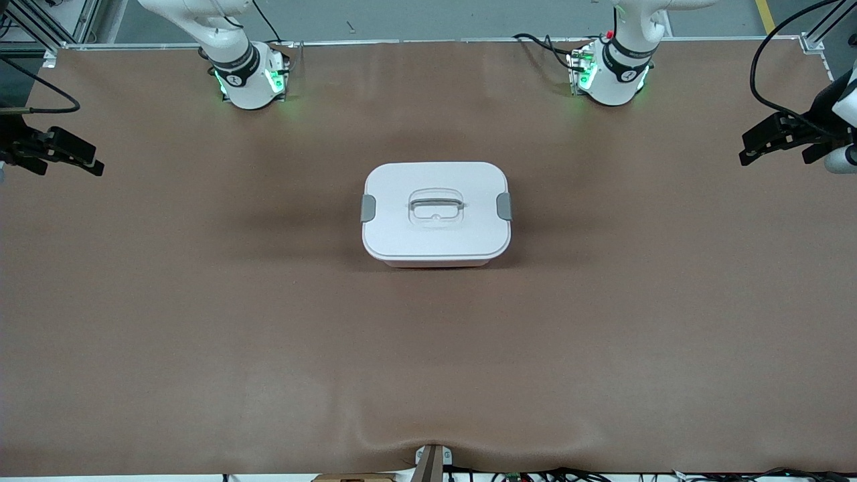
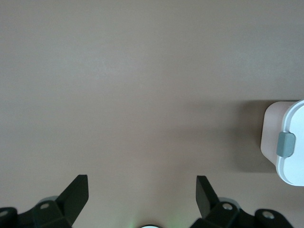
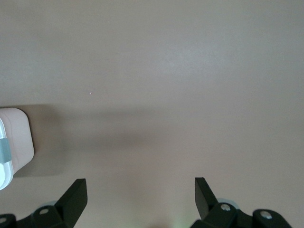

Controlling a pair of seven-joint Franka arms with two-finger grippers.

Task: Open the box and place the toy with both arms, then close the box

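Observation:
The white box (image 1: 436, 231) stands shut on the middle of the brown table, its lid on, with a grey clip (image 1: 368, 208) at each end and a clear handle (image 1: 436, 204) on top. The toy is out of view. My left gripper (image 1: 773, 157) is open and empty above the table's edge at the left arm's end; its wrist view (image 2: 141, 183) shows bare table and one end of the box (image 2: 289, 142). My right gripper (image 1: 70, 166) is open and empty above the right arm's end; its wrist view (image 3: 140, 185) shows the box's other end (image 3: 14, 142).
The brown table cover (image 1: 268, 335) spreads wide on every side of the box. The two arm bases (image 1: 248, 77) (image 1: 612, 73) stand along the table's edge farthest from the front camera. Cables hang by both ends.

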